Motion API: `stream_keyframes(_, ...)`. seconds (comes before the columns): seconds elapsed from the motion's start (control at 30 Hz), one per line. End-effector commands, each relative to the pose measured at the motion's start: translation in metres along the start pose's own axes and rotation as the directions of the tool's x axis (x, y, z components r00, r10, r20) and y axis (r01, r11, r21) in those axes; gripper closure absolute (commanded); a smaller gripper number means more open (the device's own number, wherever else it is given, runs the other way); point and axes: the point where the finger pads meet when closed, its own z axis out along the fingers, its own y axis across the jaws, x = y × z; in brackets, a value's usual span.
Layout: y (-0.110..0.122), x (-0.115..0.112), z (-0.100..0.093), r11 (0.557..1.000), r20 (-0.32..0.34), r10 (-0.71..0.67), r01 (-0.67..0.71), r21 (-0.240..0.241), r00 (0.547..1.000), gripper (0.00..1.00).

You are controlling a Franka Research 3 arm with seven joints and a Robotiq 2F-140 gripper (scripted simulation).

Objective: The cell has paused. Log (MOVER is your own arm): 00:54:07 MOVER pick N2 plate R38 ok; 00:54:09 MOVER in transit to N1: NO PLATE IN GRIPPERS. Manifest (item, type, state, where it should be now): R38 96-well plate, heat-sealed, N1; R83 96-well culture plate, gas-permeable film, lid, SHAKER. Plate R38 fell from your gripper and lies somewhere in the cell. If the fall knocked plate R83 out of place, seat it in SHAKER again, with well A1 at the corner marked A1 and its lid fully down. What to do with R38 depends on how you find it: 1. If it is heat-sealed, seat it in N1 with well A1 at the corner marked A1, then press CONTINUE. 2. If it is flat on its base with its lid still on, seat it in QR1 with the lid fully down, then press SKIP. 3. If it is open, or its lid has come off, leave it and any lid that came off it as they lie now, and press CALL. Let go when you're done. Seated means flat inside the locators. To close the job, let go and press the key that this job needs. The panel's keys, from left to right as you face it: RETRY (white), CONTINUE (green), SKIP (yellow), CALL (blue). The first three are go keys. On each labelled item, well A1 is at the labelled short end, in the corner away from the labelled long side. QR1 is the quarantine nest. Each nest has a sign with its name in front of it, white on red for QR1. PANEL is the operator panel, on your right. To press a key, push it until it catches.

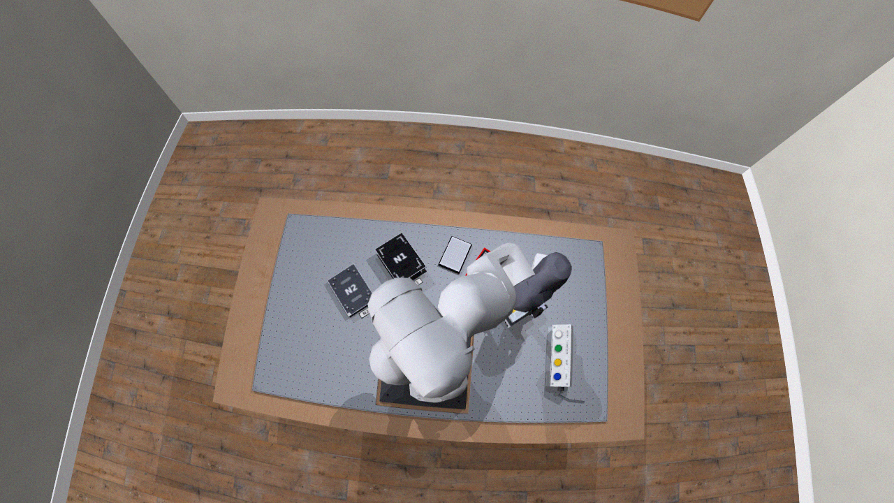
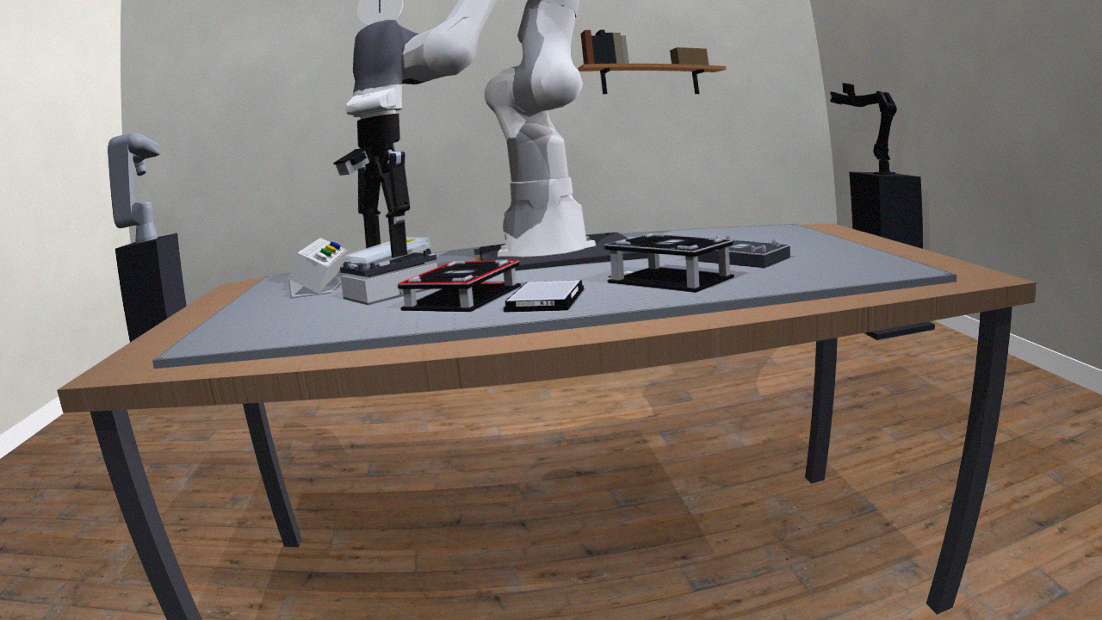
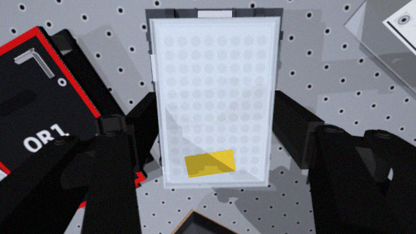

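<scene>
The end effector (image 2: 385, 248) (image 3: 214, 107) grips the lidded plate (image 1: 517, 317) (image 2: 374, 252) (image 3: 214, 97) by its sides, mostly hiding the shaker (image 2: 375, 286) (image 3: 186, 13) below. R38 (image 1: 455, 253) (image 2: 543, 294) lies off past QR1 (image 1: 485, 251) (image 2: 497, 264) (image 3: 68, 72). Overhead, the arm (image 1: 422, 337) (image 2: 539, 207) covers the fingertips.

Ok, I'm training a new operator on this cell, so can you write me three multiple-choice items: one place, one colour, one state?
1. Where is plate R38?
A. On N2
B. Between N1 and QR1
C. Beside the panel

2. What colour is the patch on the clear-lidded plate?
A. Blue
B. Red
C. Yellow

3. How does plate R38 lie?
A. Flat
B. On edge
C. Leaning on a nest

1 B: the top view shows a nest on either side of it.
2 C: the wrist view shows a yellow rectangle.
3 A: the exterior view shows it level, its pale face up.
</scene>
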Motion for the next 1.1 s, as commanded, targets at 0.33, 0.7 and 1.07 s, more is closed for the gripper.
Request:
stream_keyframes(0.33,0.0006,0.0005,0.0041,1.000,-0.002,0.002,-0.002,-0.002,1.000,0.90)
stream_keyframes(0.7,0.0006,0.0005,0.0059,1.000,-0.002,0.002,-0.002,-0.002,1.000,0.90)
stream_keyframes(1.07,0.0006,0.0005,0.0066,1.000,-0.002,0.002,-0.002,-0.002,1.000,0.90)
